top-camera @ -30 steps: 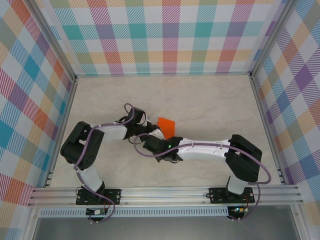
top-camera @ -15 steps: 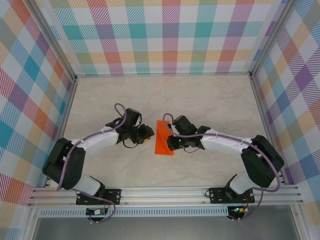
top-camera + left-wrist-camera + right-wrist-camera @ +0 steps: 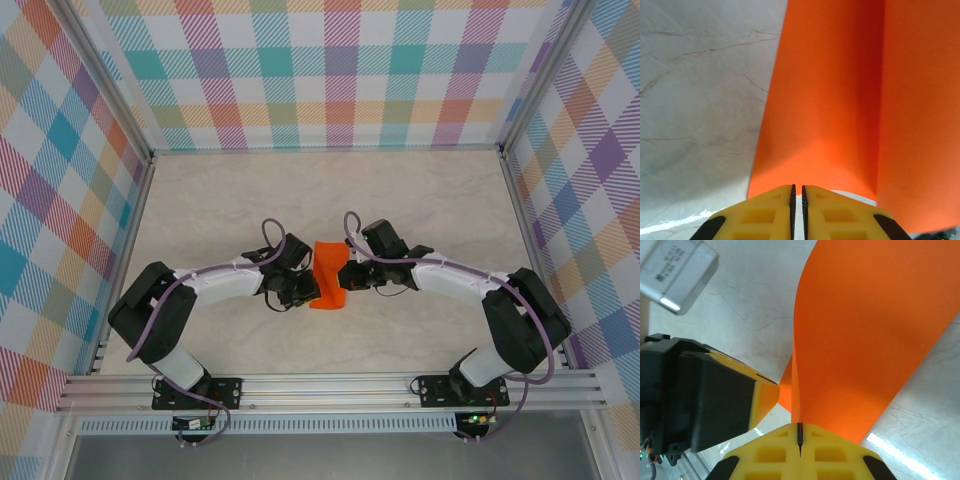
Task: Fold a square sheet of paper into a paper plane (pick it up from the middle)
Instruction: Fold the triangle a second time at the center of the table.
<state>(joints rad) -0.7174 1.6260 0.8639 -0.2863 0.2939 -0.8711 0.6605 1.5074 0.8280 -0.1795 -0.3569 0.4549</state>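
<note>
The orange paper (image 3: pixel 330 262) stands bowed up off the marble table mid-view, held by my right gripper only. My right gripper (image 3: pixel 346 276) is shut on its right edge; in the right wrist view the sheet (image 3: pixel 865 330) runs edge-on into the closed jaws (image 3: pixel 800 427). My left gripper (image 3: pixel 307 289) sits at the paper's lower left. In the left wrist view its jaws (image 3: pixel 797 189) are all but shut with a hairline slit. Nothing shows in that slit. The creased sheet (image 3: pixel 840 100) faces me just past the tips. The left gripper's yellow finger (image 3: pixel 762 395) shows beside the paper.
Pale marble tabletop (image 3: pixel 420 200) spreads around the arms. Checkered walls (image 3: pixel 320 70) close in the back and both sides. An aluminium rail (image 3: pixel 330 388) runs along the near edge by the arm bases.
The left gripper has moved nearer to me at the paper's left side and narrowed its jaws. The paper, flatter half a second ago, now bows upward. The right gripper stays shut on it.
</note>
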